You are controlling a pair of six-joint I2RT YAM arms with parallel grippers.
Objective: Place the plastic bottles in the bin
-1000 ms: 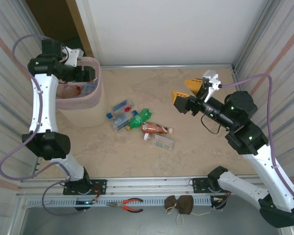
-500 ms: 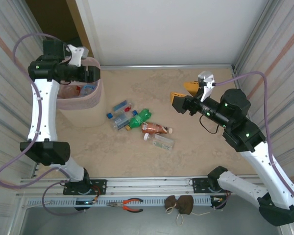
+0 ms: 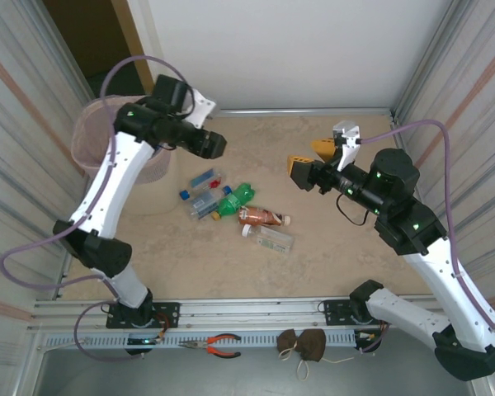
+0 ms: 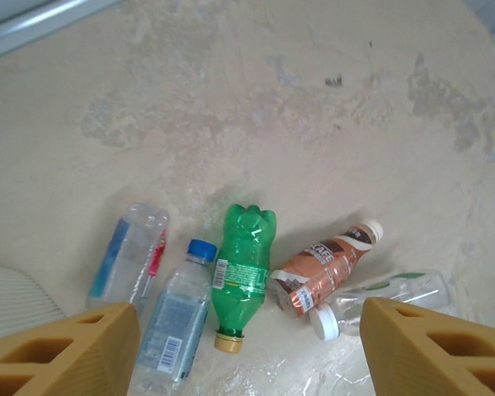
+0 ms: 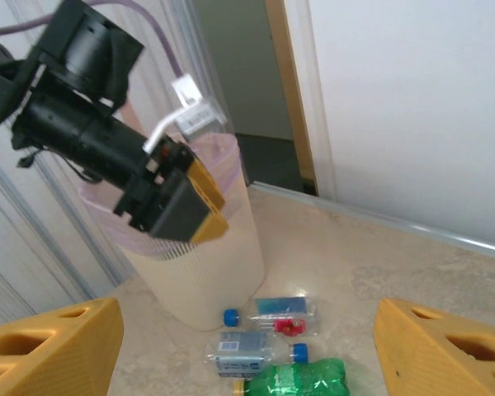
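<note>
While the left tool [image 3: 210, 144] hangs released and empty just past the bin [image 3: 84, 132], it faces down at the plastic bottles [image 3: 239, 210] — probably choosing its next pick. The right tool [image 3: 312, 157] is also released and empty, opposite. Five bottles lie clustered in the middle of the desk [image 3: 338, 247] — outside the bin.

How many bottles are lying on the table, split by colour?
clear bottles: 3
green bottle: 1
brown bottle: 1
Total: 5
</note>
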